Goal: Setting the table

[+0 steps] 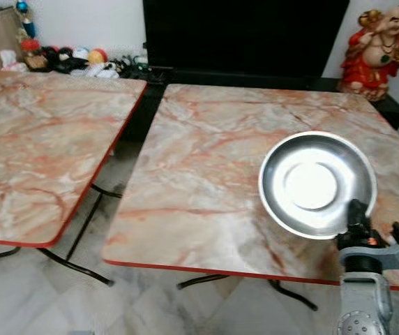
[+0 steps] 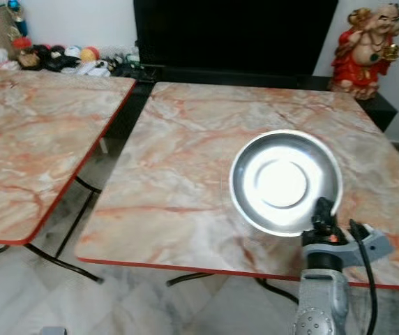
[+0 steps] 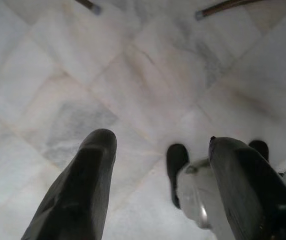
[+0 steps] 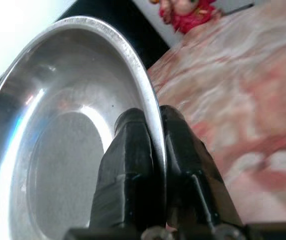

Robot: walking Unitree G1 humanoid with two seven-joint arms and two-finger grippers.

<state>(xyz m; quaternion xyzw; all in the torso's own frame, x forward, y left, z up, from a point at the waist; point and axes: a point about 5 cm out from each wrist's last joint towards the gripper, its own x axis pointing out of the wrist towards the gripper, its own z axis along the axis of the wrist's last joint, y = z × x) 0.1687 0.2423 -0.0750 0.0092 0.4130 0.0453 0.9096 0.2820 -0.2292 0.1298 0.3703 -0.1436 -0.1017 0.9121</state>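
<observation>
A: What containers are there?

B: One steel plate, round and shiny, with nothing in it. The right gripper pinches its rim, one black finger inside the plate and one outside, closed tight on the metal. The plate is tilted over the near right part of the right-hand worktop; I cannot tell whether its far edge touches the surface.

A: How many worktops?

B: Two, both marble-patterned with a red edge, standing side by side with a gap between them. The left worktop carries nothing that I can make out.

A: And the left gripper?

B: The left gripper hangs over the pale marble floor, its two fingers spread wide with nothing between them.

A: Anything else to count?

B: One red and gold laughing figurine stands on a dark low shelf beyond the right worktop, beside one large black screen. A row of small clutter lies against the wall behind the left worktop, too small to count.
</observation>
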